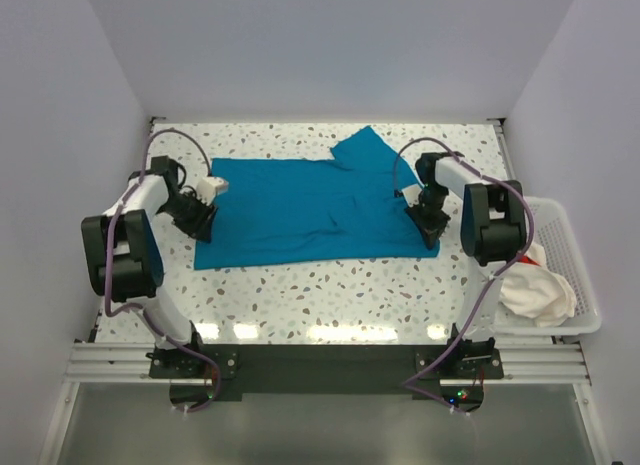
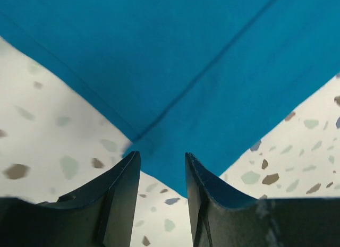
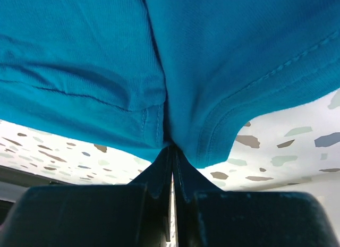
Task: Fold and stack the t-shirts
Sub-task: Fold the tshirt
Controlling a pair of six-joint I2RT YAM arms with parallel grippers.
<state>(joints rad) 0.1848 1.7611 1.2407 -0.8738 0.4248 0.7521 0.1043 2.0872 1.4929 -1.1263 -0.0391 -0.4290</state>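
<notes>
The teal shirt [image 1: 300, 210] lies spread flat on the speckled counter [image 1: 330, 285]. It is smooth knit cloth with stitched hems, and one sleeve points toward the far edge. The left claw [image 2: 161, 170] is spread, with a pointed corner of the shirt lying in the gap between its dark fingers and bare counter on either side. The right claw [image 3: 171, 154] is pressed together, pinching a bunched fold of the same shirt by its hemmed edge. Outward of the right claw, a white mesh basket [image 1: 580, 247] holds a crumpled white shirt [image 1: 540, 290] with red marks. Open counter runs behind both claws toward the arm bases.
</notes>
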